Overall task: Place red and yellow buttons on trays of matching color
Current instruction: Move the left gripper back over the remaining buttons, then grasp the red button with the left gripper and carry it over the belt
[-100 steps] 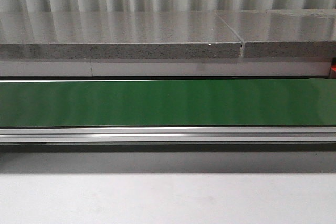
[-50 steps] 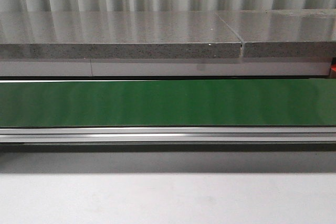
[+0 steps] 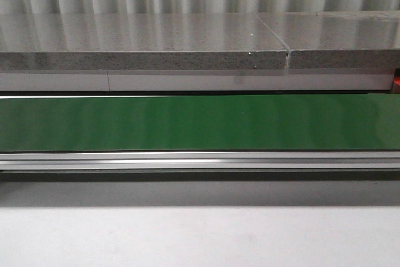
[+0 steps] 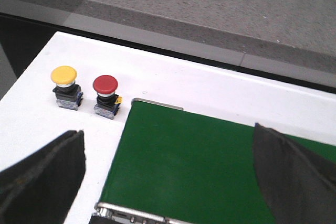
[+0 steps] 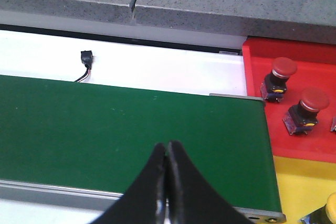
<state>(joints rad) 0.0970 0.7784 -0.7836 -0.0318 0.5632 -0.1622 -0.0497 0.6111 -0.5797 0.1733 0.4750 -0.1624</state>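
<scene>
Grey speckled stone slabs are seen along the back in the front view, with a seam between two slabs toward the right. Below them a green belt spans the full width, bounded on its near side by an aluminium rail; a pale surface lies nearest the camera. No arm or button is seen in this view.

In the left wrist view, a yellow button and a red button stand upright on the white surface, side by side but apart, the red one just beside the belt's end corner. The belt end is bare. The left gripper is spread wide; its dark fingers are seen at either side, holding nothing, above surface and belt.

In the right wrist view, the right gripper is pressed together, fingers touching, nothing between them, over the belt's near edge. Beyond the belt end lies a red tray carrying two red buttons, apart from each other. A yellow tray adjoins it, with a yellow button partly cut off at the frame edge. A small black connector with wires sits on the white strip between belt and slab.
</scene>
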